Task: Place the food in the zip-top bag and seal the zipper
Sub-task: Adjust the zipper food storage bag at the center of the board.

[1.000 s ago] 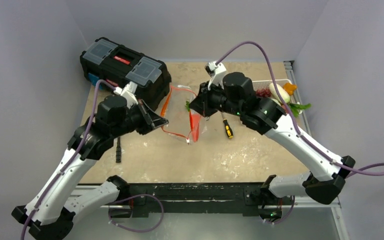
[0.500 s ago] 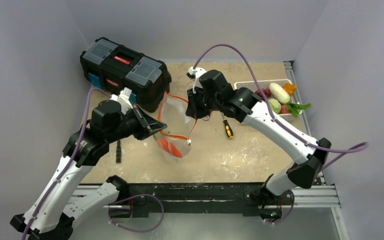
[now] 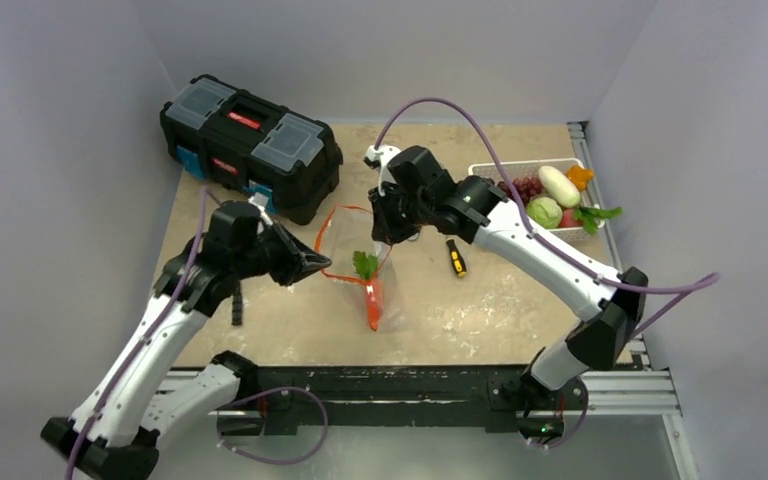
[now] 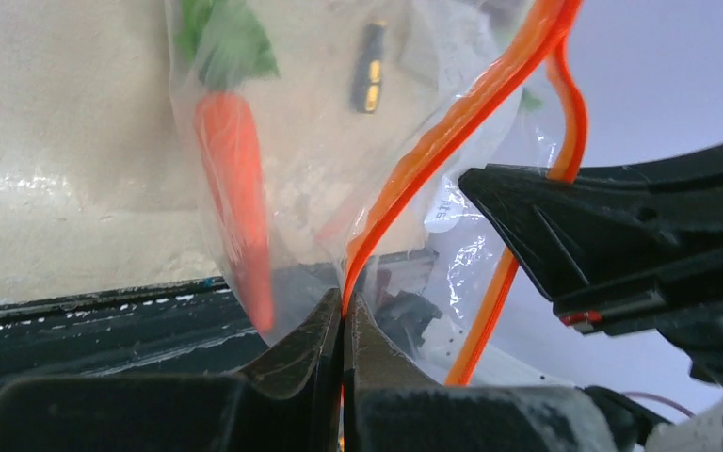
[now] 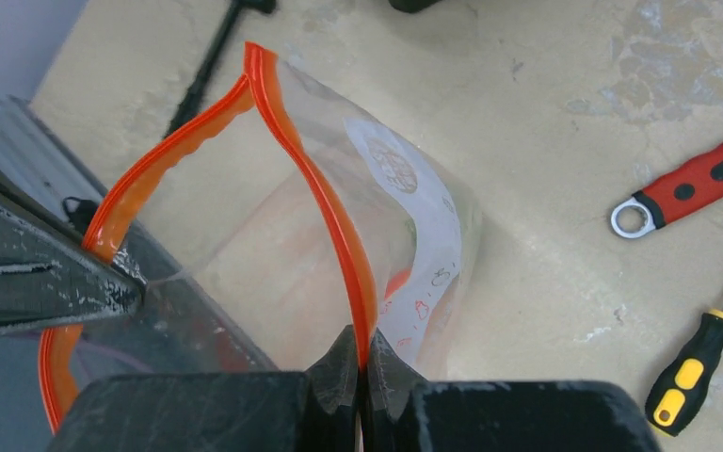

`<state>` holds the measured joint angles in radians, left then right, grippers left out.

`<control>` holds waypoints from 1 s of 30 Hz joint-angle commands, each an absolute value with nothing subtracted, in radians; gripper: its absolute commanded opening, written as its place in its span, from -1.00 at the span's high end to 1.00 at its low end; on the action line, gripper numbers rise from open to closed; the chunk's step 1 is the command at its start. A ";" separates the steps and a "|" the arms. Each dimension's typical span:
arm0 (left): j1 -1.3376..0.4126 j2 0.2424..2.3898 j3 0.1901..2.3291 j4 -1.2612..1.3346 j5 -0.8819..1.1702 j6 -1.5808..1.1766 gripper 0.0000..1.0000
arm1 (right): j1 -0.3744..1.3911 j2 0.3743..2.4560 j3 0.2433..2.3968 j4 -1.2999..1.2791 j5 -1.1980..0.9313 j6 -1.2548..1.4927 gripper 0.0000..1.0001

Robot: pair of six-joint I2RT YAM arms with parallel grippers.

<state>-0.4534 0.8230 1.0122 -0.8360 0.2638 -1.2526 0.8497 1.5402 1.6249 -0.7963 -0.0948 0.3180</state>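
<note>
The clear zip-top bag (image 3: 358, 262) hangs between both grippers with its mouth held open. The orange carrot (image 3: 372, 300) with green leaves lies inside it, seen through the plastic in the left wrist view (image 4: 235, 179). My left gripper (image 3: 317, 264) is shut on the red-orange zipper strip (image 4: 433, 151) at the left side of the mouth. My right gripper (image 3: 384, 235) is shut on the zipper strip (image 5: 325, 202) at the right side. The rest of the food, grapes (image 3: 526, 187), radish (image 3: 559, 184), cabbage (image 3: 544, 212) and greens (image 3: 598, 214), lies in the white basket (image 3: 490, 168).
A black toolbox (image 3: 250, 146) stands at the back left. A yellow-black screwdriver (image 3: 455, 257) and a red-handled wrench (image 5: 687, 188) lie on the table right of the bag. A black tool (image 3: 237, 300) lies by the left arm.
The bag has been lowered, both grippers moving with it. The carrot has slid down inside, and the bag hangs lower with its mouth open.
</note>
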 commanded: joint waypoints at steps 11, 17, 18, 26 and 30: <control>-0.393 0.957 1.021 -0.819 0.420 -1.179 1.00 | 0.844 1.550 1.596 -0.732 -0.090 0.289 1.00; -0.394 0.816 1.208 -0.888 0.298 -1.160 1.00 | 0.848 1.478 1.720 -0.806 -0.012 0.287 1.00; -0.394 0.814 1.234 -0.914 0.286 -1.155 1.00 | 0.848 1.461 1.732 -0.808 -0.028 0.302 1.00; -0.374 0.915 0.841 -0.691 0.380 -1.184 1.00 | 0.848 1.536 1.433 -0.608 -0.161 0.347 1.00; -0.363 0.977 0.889 -0.717 0.413 -1.134 1.00 | 0.848 1.581 1.466 -0.634 -0.136 0.316 1.00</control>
